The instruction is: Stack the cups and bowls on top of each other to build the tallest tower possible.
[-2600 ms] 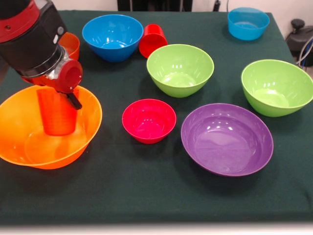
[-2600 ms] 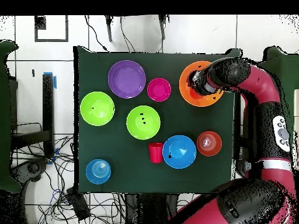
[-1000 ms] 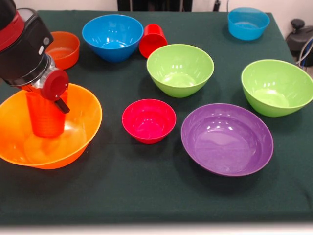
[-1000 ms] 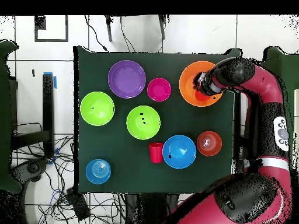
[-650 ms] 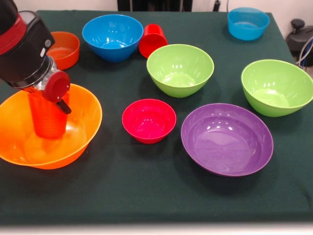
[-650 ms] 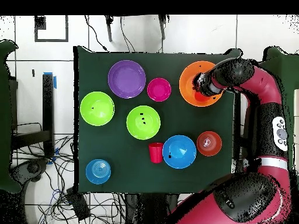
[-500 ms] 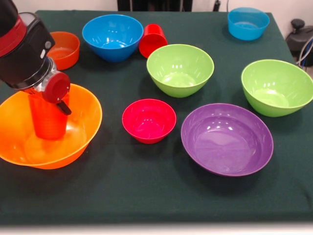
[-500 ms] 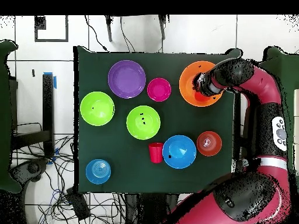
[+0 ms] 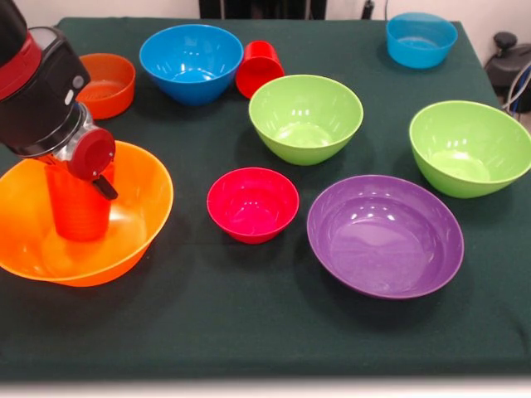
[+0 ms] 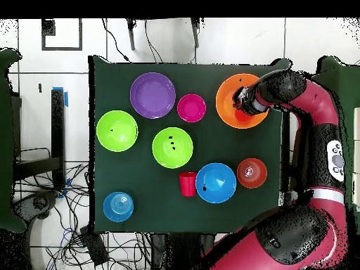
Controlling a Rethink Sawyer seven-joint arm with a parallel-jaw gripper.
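My gripper [image 9: 79,170] is shut on the orange cup [image 9: 79,207] and holds it upright, mouth up, inside the big orange bowl [image 9: 141,215] at the left. The cup's lower end is at the bowl's bottom; I cannot tell if it touches. In the overhead view the gripper [image 10: 242,105] covers the cup over the big orange bowl [image 10: 228,88]. The small crimson bowl [image 9: 252,204] stands right of it on the cloth. The red cup [image 9: 259,68] lies on its side beside a blue bowl [image 9: 192,62].
A small orange bowl [image 9: 106,83] stands behind the big one. Two lime green bowls [image 9: 305,118] [image 9: 470,147], a wide purple bowl [image 9: 384,235] and a second blue bowl [image 9: 421,38] stand over the middle and right of the dark green cloth.
My gripper has carried the orange cup a little leftward and lower into the big orange bowl. Nothing else has moved.
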